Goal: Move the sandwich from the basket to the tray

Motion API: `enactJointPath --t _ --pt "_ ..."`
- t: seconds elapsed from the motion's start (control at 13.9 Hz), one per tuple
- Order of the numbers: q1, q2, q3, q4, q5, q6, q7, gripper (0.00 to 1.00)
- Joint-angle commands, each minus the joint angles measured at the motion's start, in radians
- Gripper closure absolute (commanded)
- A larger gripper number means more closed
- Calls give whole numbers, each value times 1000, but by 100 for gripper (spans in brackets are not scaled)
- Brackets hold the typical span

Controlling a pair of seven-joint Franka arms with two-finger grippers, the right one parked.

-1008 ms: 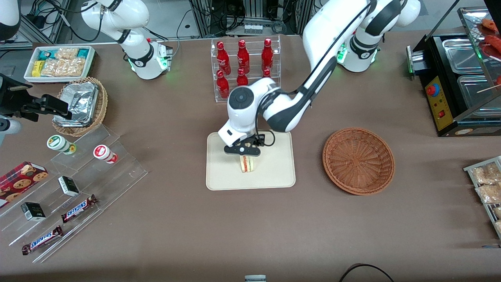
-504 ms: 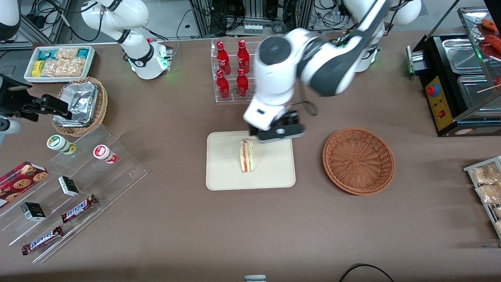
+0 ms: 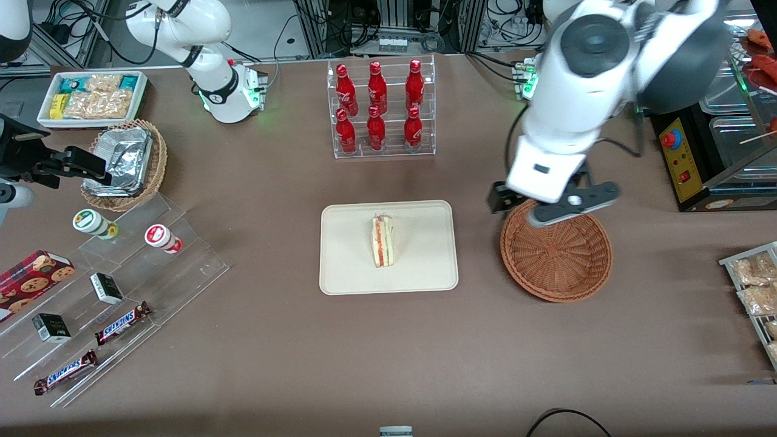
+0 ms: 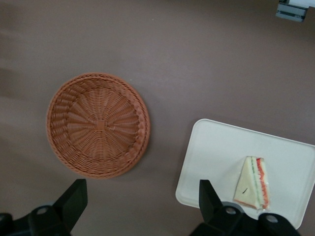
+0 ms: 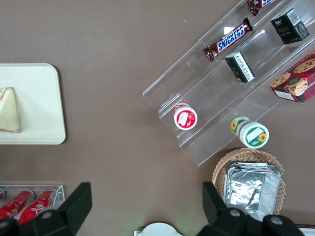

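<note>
A: Pincer (image 3: 567, 205) status?

B: Raised over the basket (image 3: 556, 249), above the rim part farthest from the front camera. Fingers (image 4: 74, 199) spread wide apart, nothing between them.

A: Sandwich?

B: Sandwich (image 3: 382, 240) is on the tray (image 3: 388, 247), near the tray's middle, well apart from the pincer. Lying on its side, not touching the rim.

A: How does it look?

B: Small triangular wedge, pale white bread. Cut edge faces up toward the front camera: red stripe, thin green stripe, pale layers between. Narrow tip points toward that camera, wide end farther from it. Wrist view shows the flat bread face (image 4: 251, 182) with a small dark mark on it, red and green layers along one edge.

A: Basket contents?

B: Only bare reddish-brown weave shows, round and shallow, sitting on the brown worktop (image 3: 388, 346) beside the tray toward the working arm's end. Gap of worktop between the two.

A: Tray condition?

B: Cream-white, rectangular, rounded corners, low rim. Holds the sandwich only. Rack of red bottles (image 3: 381, 109) stands farther from the front camera than the tray.
</note>
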Motion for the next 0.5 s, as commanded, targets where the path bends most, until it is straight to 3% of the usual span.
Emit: enactJointPath --t 0.0,0.43 --pt "95 -109 -9 -97 -64 -24 153 0" --pt "223 -242 19 -223 -110 -70 532 0"
